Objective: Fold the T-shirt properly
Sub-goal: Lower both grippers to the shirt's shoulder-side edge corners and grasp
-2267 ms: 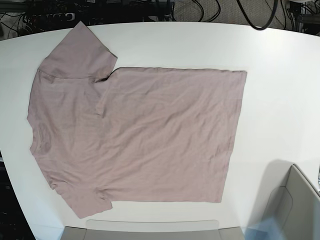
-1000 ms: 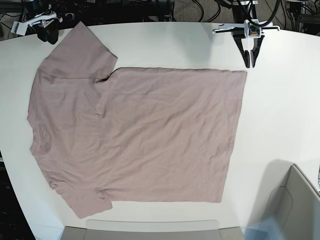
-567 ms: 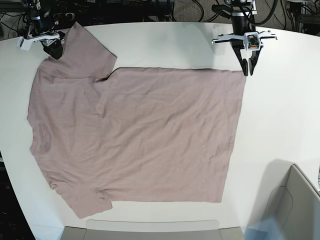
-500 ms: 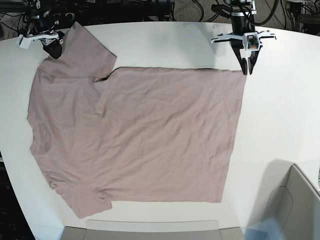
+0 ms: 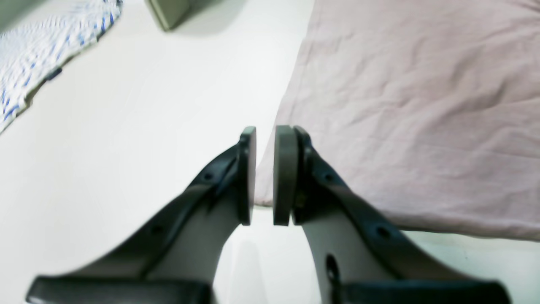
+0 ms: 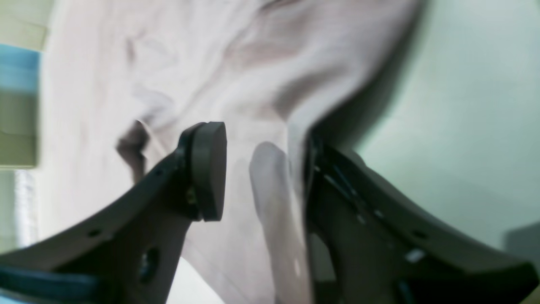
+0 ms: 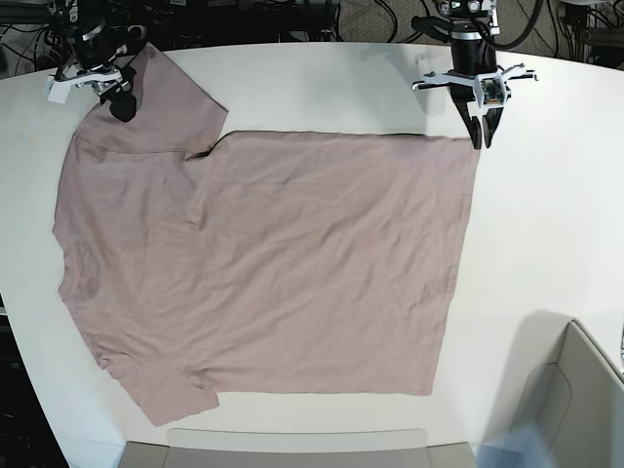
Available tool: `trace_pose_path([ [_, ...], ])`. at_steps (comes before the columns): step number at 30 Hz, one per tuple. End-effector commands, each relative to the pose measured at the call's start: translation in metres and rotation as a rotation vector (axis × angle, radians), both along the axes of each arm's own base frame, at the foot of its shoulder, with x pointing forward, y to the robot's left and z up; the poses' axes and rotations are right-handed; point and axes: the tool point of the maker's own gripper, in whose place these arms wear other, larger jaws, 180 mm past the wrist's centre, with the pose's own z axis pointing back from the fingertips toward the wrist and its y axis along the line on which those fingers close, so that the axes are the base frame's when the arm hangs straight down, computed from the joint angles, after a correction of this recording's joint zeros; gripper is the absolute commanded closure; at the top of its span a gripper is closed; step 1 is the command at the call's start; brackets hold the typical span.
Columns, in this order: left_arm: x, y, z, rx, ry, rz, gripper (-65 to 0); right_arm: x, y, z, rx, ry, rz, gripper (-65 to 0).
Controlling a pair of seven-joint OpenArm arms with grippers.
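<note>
The T-shirt [image 7: 263, 263] lies flat on the white table [image 7: 546, 224], and we begin at the fingers. In the left wrist view, the left gripper [image 5: 264, 175] has its two pads [image 5: 285, 175] nearly together, with only a thin gap between them. We see no cloth inside this gap; the hem corner of the T-shirt [image 5: 413, 109] is just behind the pads, and we cannot tell if they touch it. To the right of these fingers the mauve-pink fabric spreads out with soft wrinkles. To their left there is only bare table, and further away a blue-and-white patterned cloth [image 5: 46, 46] and the corner of a grey box [image 5: 173, 12].

In the right wrist view, the right gripper [image 6: 261, 177] has its fingers well apart. A raised fold of the sleeve [image 6: 274, 198] stands between them, close against the right finger, and the left pad [image 6: 209, 169] is clear of it. The picture is blurred, so we cannot say that the fold is pinched. Beyond these fingers the T-shirt [image 6: 177, 63] continues away, and bare table is on their right.

In the base view, the left gripper [image 7: 478, 132] is at the far hem corner and the right gripper [image 7: 119, 97] is over the far sleeve.
</note>
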Motion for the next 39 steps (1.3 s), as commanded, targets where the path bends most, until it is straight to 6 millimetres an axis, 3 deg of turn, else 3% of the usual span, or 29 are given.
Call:
trace_pose_path([
  [1,0.003,-0.001,0.011,0.001,-0.034,0.001,-9.0,-0.013,0.006,-0.011,0.007,0.072,0.031,-25.6],
  [3,0.005,-0.001,0.011,-0.033,-0.010,0.014,-9.5,-0.013,0.010,-0.012,-0.001,0.076,0.043,-25.6],
  [6,0.014,-0.002,0.006,-0.196,0.034,0.062,-15.3,-0.014,0.018,-0.017,-0.015,0.090,0.074,-25.6],
  [10,0.021,0.017,-0.004,-0.466,0.120,0.146,-24.6,-0.016,0.018,-0.020,-0.050,0.105,0.096,-25.6],
  [18,0.048,0.040,-0.007,-0.831,0.266,0.129,-25.5,-0.018,0.015,-0.019,-0.062,0.111,0.098,-25.6],
  [22,0.054,0.034,-0.030,-0.920,0.379,0.072,-25.5,-0.018,0.015,-0.020,-0.061,0.111,0.100,-25.6],
  [29,0.036,0.042,-0.080,-0.976,0.475,0.129,-25.4,-0.019,0.016,-0.021,-0.058,0.115,0.103,-25.6],
  [39,0.028,0.044,-0.092,-0.921,0.529,0.143,-25.3,-0.020,0.017,-0.021,-0.058,0.117,0.106,-25.6],
])
